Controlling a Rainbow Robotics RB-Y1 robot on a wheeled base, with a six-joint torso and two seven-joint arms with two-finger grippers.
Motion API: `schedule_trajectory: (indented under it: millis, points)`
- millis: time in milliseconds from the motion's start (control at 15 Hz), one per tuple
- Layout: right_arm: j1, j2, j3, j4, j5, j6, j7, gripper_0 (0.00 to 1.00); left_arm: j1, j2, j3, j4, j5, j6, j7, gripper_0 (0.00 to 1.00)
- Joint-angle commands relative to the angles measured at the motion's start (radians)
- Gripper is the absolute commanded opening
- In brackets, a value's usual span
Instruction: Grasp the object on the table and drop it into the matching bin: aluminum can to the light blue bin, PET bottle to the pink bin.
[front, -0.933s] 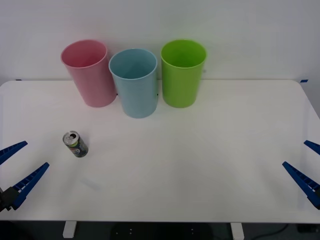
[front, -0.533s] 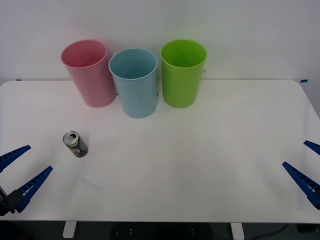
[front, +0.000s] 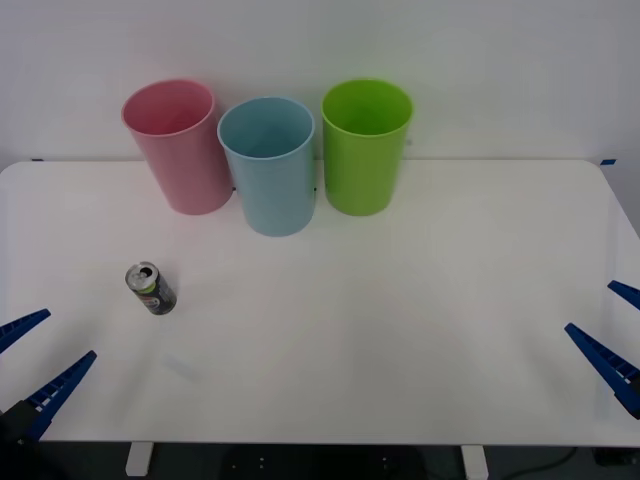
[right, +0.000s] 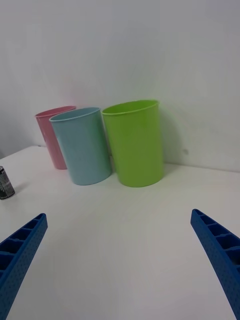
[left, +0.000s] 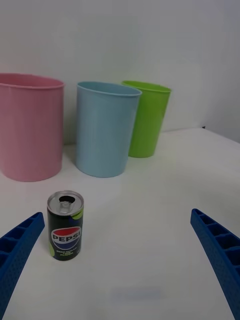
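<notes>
Nothing of the task is done yet, judging by how things lie. Nearest the robot, the left end effector (front: 32, 362) hangs raised at the near left corner of the white surface (front: 420, 330), its blue ribbed fingers spread wide and holding nothing. The right end effector (front: 612, 335) sits at the near right edge, well apart from everything, fingers likewise spread and empty; it looks parked.

A little beyond the left end effector, the aluminum can (front: 150, 288) stands upright on the surface with its silver top and pull tab showing, touched by neither arm. In the left wrist view the can (left: 65, 224) lies ahead, between the open fingers' lines though nearer one of them.

Farthest off, along the back edge, stand three bins in a row: the pink bin (front: 180, 148), the light blue bin (front: 269, 166) just beside it, and a lime green bin (front: 366, 146). All three look empty as far as their mouths show.

What remains, as I judge it, is everything: reaching to the can, closing on it, lifting, carrying it over the light blue bin and letting go.
</notes>
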Motion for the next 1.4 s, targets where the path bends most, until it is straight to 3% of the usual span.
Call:
schedule_trajectory:
  millis: [67,867,1067,1400]
  points:
    - [0.000,0.000,0.000,0.000,0.000,0.000,0.000,1.00,0.038,0.000,0.004,0.000,0.003,0.016,-0.066,1.00]
    - [0.000,0.000,0.000,0.000,0.000,0.000,0.000,1.00,0.139,-0.011,-0.084,0.000,0.051,0.240,-0.065,1.00]
    - [0.000,0.000,0.000,0.000,0.000,0.000,0.000,1.00,0.116,-0.058,-0.090,0.000,0.051,0.281,-0.057,1.00]
    - [0.000,0.000,0.000,0.000,0.000,0.000,0.000,1.00,0.059,-0.124,-0.091,0.000,-0.032,0.353,-0.053,1.00]
